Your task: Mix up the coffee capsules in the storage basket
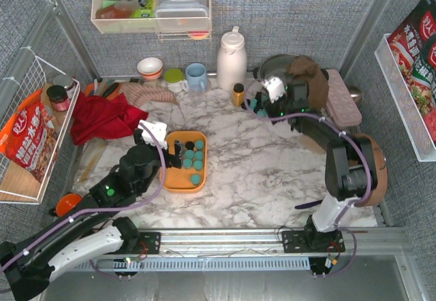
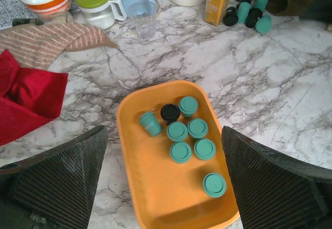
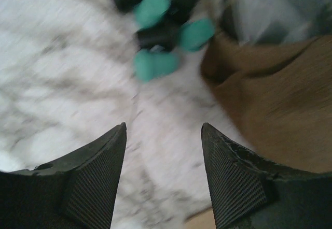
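Observation:
The orange storage basket (image 1: 174,178) sits on the marble left of centre. It holds several teal coffee capsules (image 2: 180,152) and one black one (image 2: 169,113); one teal capsule lies on its side. My left gripper (image 2: 163,133) is open and empty, hovering over the basket's near end with a finger on each side; in the top view it (image 1: 158,139) is at the basket's left edge. More teal and black capsules (image 3: 155,63) lie loose by the amber bottle (image 1: 238,94). My right gripper (image 3: 163,128) is open and empty, just short of them.
A brown cloth (image 1: 310,76) lies right of the loose capsules. A white thermos (image 1: 231,59), blue mug (image 1: 196,76), green-lidded cup (image 2: 96,1), bowl (image 1: 150,67) and clear glass (image 2: 142,17) line the back. A red cloth (image 1: 102,117) lies left. A wire rack (image 1: 27,131) hangs at far left.

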Motion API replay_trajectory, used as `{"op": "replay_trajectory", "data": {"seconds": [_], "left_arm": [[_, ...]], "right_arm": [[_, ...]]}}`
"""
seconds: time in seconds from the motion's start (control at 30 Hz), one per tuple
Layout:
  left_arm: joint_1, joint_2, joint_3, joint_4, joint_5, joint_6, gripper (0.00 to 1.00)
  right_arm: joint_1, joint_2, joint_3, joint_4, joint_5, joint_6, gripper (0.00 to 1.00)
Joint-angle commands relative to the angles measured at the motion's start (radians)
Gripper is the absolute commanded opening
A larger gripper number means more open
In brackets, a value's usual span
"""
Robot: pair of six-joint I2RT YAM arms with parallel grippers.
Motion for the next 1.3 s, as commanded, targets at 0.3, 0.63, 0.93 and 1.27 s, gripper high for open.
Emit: {"op": "replay_trajectory", "data": {"seconds": [0.3, 0.63, 0.93, 1.27], "left_arm": [[0.001, -0.161, -0.029, -0.023, 0.039, 0.042, 0.99], [0.001, -0.248, -0.047, -0.013, 0.027, 0.023, 0.99], [0.001, -0.249, -0.042, -0.020, 0.039, 0.008, 0.99], [0.001, -0.244, -0.040, -0.023, 0.049, 0.006, 0.99]], "right_arm": [[-0.038, 0.403, 0.608, -0.416, 0.212, 0.345, 0.61], [-0.017, 0.467, 0.586, -0.492, 0.269, 0.913, 0.55], [0.007, 0.380, 0.453, -0.320, 0.333, 1.061, 0.56], [0.020, 0.488, 0.608, -0.396, 0.371, 1.117, 0.57]]}}
